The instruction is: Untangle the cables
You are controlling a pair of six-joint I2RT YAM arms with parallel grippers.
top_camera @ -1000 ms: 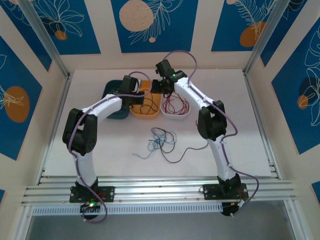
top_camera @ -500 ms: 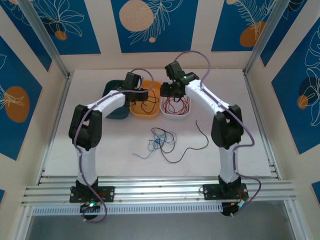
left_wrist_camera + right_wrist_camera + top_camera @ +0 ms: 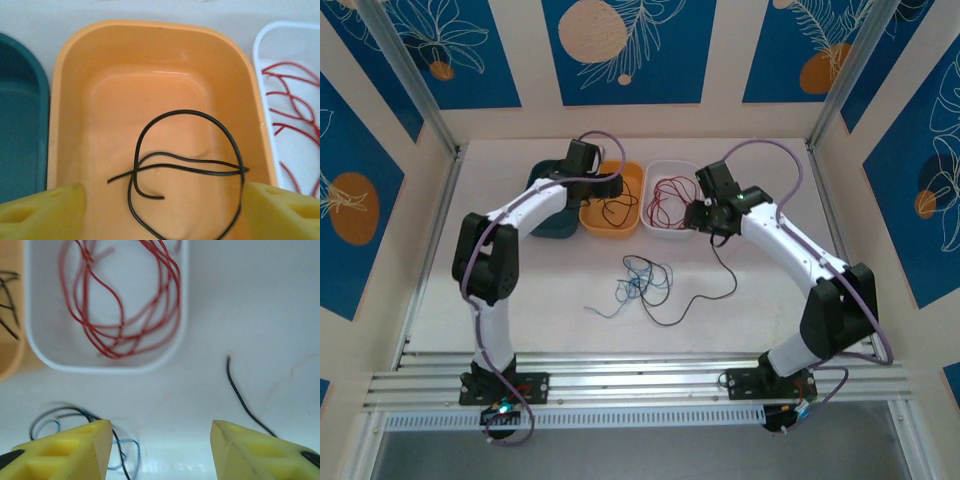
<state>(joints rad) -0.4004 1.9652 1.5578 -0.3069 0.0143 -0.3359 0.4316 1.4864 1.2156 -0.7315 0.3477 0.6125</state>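
The sorting appears to go by colour: red cables [image 3: 107,349] lie in the white tray [image 3: 100,366], a black cable [image 3: 185,112] coils in the orange tray [image 3: 150,25], and a blue-and-black tangle [image 3: 642,281] sits on the table [image 3: 520,300]. The left gripper [image 3: 160,215] hovers over the orange tray, fingers wide apart and empty. The right gripper [image 3: 160,450], only partly open and empty, hangs between white tray and tangle.
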